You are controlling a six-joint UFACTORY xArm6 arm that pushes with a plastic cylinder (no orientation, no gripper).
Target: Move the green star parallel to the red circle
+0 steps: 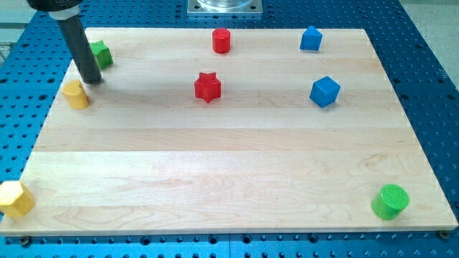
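Observation:
The green star (102, 54) lies near the board's top left corner, partly hidden behind my rod. The red circle (221, 40), a short cylinder, stands at the top middle of the board. My tip (91, 79) rests on the board just below and left of the green star, touching or nearly touching it, and just above right of a yellow block (75, 94).
A red star (207, 87) lies in the upper middle. Two blue blocks sit at the right: one at the top (310, 39), one lower (324, 91). A green cylinder (390, 201) stands at the bottom right corner and a yellow block (14, 198) at the bottom left edge.

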